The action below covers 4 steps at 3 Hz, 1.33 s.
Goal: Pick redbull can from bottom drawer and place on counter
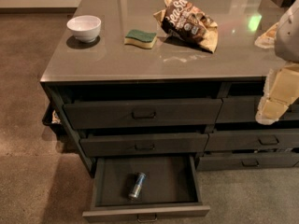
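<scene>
Bottom drawer (145, 212), matte dark metal, stood open with the slim redbull can (137, 185) on its side inside. Cream blocky end effector (278, 94) hung at right by the upper drawers (140, 113); grip state: couldn't tell. Glossy surface (117, 59) beyond held round white bowl (84, 28), sponge (140, 38), crumpled bag (189, 22).
</scene>
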Available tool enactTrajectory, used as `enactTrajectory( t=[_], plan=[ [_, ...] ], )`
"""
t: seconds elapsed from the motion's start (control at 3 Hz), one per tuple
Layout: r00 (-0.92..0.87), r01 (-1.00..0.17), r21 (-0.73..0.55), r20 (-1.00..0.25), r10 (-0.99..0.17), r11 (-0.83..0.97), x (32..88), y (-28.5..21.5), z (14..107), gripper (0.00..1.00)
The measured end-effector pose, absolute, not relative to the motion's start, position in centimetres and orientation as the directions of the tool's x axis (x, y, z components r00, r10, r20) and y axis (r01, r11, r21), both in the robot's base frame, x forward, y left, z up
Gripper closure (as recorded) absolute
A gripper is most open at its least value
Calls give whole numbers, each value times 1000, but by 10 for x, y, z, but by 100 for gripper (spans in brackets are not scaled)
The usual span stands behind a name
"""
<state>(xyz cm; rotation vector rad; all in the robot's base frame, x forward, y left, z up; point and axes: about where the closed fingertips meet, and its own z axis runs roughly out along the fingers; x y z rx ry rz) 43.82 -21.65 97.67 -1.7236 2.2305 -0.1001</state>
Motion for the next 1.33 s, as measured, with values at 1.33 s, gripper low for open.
enactTrajectory(
  t=[1.33],
  plan=[
    [-524,-823,-117,-225,-822,556,420,-181,856,0]
  ],
)
